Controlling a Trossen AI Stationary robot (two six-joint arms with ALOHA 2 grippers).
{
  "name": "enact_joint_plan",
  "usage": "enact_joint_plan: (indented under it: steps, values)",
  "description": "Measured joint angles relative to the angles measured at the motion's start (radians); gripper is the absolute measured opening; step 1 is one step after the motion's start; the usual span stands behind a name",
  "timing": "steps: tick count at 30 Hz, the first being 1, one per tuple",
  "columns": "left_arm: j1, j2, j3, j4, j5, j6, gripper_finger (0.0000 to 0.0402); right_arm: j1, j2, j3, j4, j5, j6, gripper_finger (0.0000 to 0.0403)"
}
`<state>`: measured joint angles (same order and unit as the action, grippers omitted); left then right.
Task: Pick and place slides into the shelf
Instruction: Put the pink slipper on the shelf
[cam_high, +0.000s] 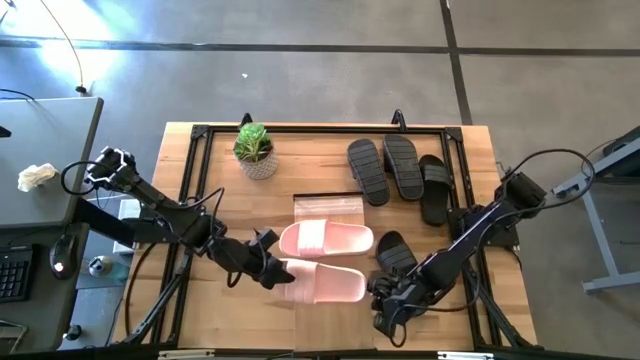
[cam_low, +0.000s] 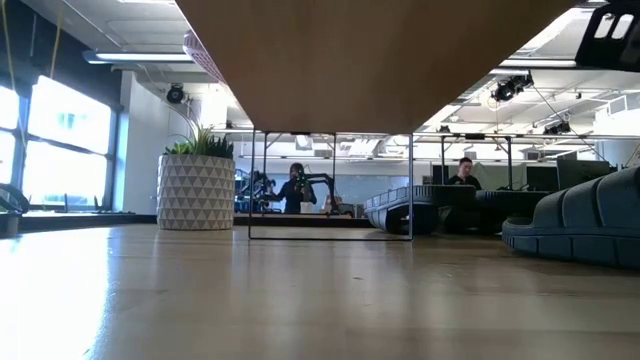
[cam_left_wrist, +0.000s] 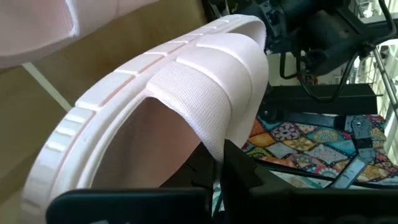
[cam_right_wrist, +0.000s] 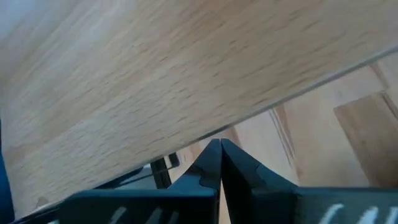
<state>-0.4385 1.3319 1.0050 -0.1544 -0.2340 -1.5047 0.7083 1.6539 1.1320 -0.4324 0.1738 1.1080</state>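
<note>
Across the butcher-block desk (cam_high: 200, 300), the pale pink slide sandal (cam_high: 325, 284) runs lengthwise away from the nearer, pinched-shut left gripper (cam_high: 278, 273) touching its end, while the right gripper (cam_high: 385, 308), also closed, waits beyond its far end.

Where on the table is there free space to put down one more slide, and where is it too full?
Free: the bare wood between the potted plant and the pink slides, and the table's near left corner. Crowded: the far right, where three black slides lie close together, and the near right around the right end effector.
</note>
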Motion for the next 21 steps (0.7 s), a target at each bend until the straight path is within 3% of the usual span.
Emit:
enact_joint_plan:
  steps: [12, 21]
  values:
    - [0.002, 0.001, 0.0, 0.046, 0.006, 0.003, 0.0, 0.045, -0.018, 0.002, -0.246, 0.177, 0.194, 0.0]
    - [0.007, 0.057, 0.0, 0.102, 0.01, -0.028, 0.0, 0.057, -0.039, 0.002, -0.248, 0.225, 0.089, 0.0]
